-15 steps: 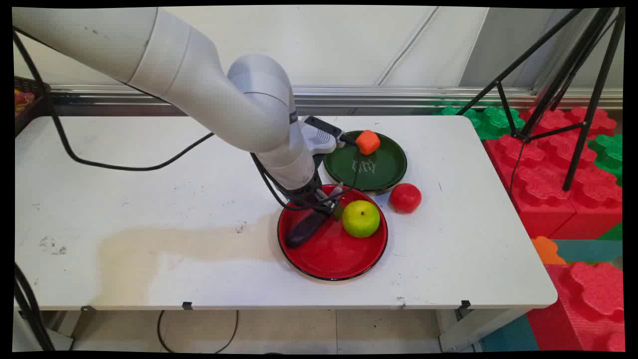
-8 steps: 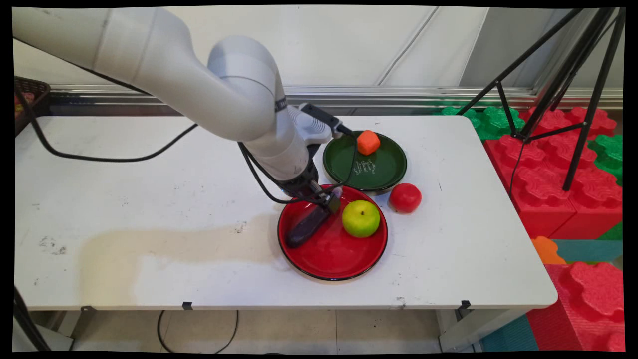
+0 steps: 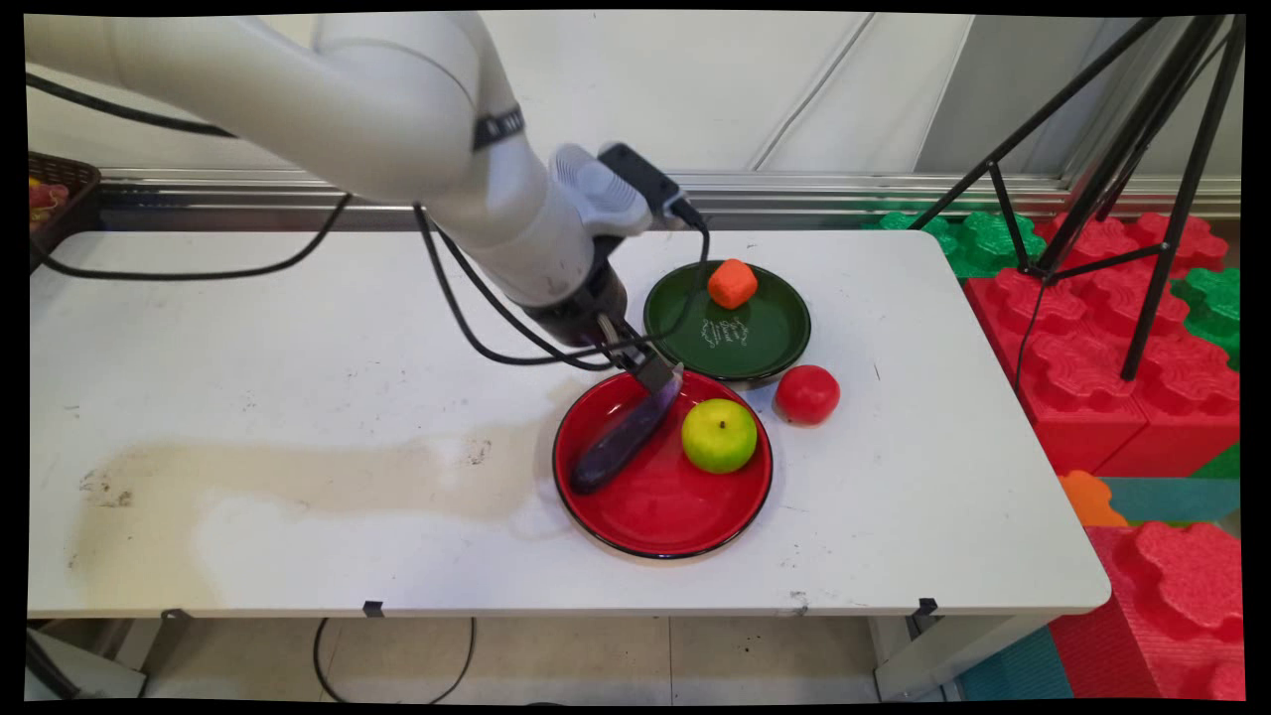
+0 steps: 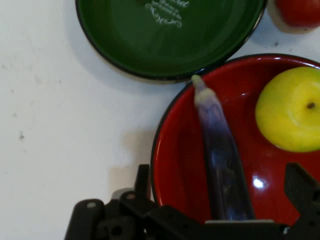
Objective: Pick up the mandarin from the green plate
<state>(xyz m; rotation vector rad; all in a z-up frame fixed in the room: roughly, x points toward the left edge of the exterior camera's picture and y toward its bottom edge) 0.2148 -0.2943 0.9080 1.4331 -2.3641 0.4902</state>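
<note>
A dark purple eggplant [image 3: 624,441] lies slantwise on the left half of a red plate [image 3: 665,536], next to a yellow-green apple [image 3: 719,435]. My gripper [image 3: 655,375] is well above the eggplant, open and holding nothing. In the hand view the eggplant [image 4: 220,150] runs up between the two spread fingers [image 4: 142,177] without touching them, and the gripper [image 4: 220,172] stands over the red plate [image 4: 175,165] with the apple [image 4: 290,115] to the right.
Behind the red plate sits a green plate [image 3: 765,338] holding an orange block [image 3: 733,283]. A red tomato [image 3: 806,394] rests on the table to the right of the plates. A dark basket [image 3: 55,194] stands far left, a tripod [image 3: 1142,199] and foam blocks [image 3: 1122,338] off the right edge.
The gripper has risen from the red plate and drawn back toward the upper left. The eggplant stays lying on the plate; apple, tomato and block have not moved.
</note>
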